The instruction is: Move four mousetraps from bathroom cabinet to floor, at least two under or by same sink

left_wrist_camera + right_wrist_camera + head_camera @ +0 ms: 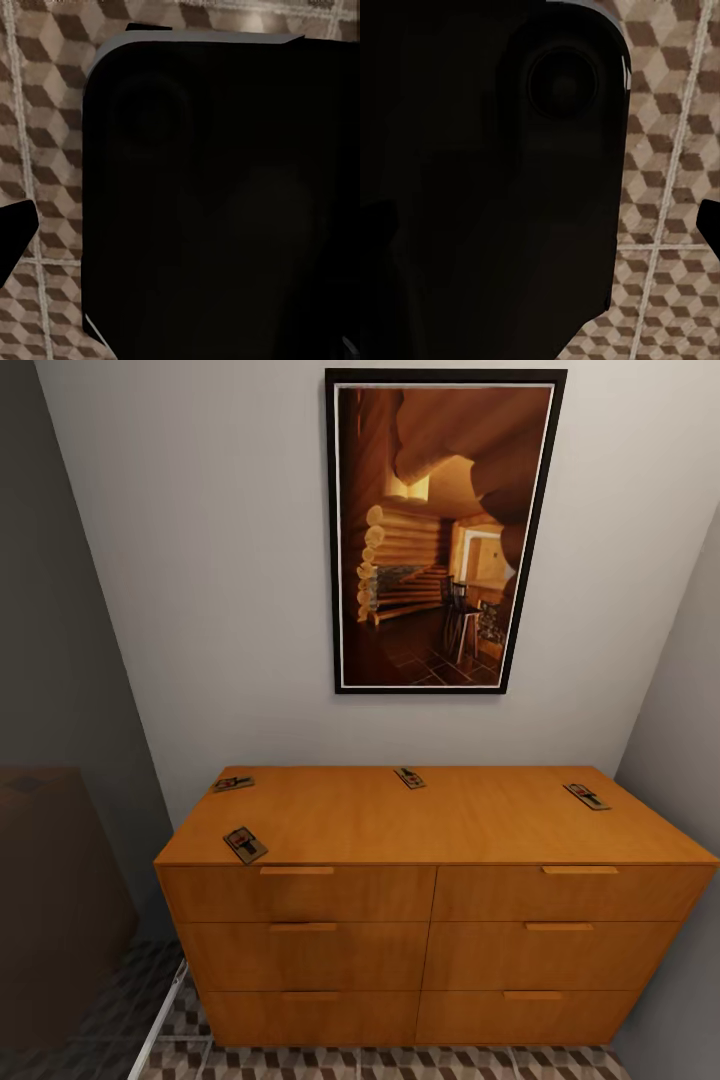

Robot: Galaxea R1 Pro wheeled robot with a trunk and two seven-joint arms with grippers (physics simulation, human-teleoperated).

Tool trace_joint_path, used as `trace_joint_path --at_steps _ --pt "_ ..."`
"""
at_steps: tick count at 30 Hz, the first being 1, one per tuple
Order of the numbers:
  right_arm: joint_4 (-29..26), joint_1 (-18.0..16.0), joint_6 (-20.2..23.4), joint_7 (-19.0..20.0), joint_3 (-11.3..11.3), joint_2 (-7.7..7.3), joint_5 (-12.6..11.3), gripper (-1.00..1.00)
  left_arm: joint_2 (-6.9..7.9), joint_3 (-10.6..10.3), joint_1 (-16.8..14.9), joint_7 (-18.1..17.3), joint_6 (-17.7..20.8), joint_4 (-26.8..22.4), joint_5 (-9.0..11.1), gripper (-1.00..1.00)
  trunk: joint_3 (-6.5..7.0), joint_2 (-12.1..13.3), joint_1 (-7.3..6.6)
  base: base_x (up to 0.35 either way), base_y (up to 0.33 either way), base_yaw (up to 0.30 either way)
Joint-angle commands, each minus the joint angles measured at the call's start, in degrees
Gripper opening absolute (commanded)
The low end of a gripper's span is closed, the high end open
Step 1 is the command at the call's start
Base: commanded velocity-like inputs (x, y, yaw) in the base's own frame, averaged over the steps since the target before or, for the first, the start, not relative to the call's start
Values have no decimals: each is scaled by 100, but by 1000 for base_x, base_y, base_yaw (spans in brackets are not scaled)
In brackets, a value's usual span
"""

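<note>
Well, neither gripper's jaws can be read: both wrist views look past a dark robot body onto the floor tiles (45, 112). Ahead, four mousetraps lie on the cabinet (430, 830) top: front-left corner (245, 845), back-left (232, 784), back-middle (409, 778), back-right (586, 796). Approach step; next, reach for the nearest trap.
</note>
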Motion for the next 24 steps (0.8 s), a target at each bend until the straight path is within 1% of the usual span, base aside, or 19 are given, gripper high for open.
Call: trace_joint_path --at_steps 1,4,8,13,17,21,24 --pt "-12 -1 -11 7 -3 -1 5 100 -23 11 0 9 -15 -16 29 100 -5 -2 0 0 0 0" --pt "-46 -1 14 19 -6 -21 5 100 -86 -4 2 19 -38 -105 11 100 -5 -2 0 0 0 0" --pt "-156 -1 50 30 -15 -65 5 100 -138 -22 1 15 -59 -360 -7 100 -5 -2 0 0 0 0" --pt "-586 -1 190 37 -12 -101 5 100 -154 -47 1 12 -45 -790 -24 100 -5 -2 0 0 0 0" --pt "-1101 -1 551 43 -6 -114 5 100 -155 -65 2 12 -2 -1171 -29 100 -5 -2 0 0 0 0" --pt "-1730 -1 1061 45 -4 -122 5 100 -152 -68 5 6 76 -1595 -29 100 -5 -2 0 0 0 0" --pt "-2249 -1 1473 46 -7 -131 7 100 -150 -69 6 6 220 -1900 -27 100 -5 -2 0 0 0 0"
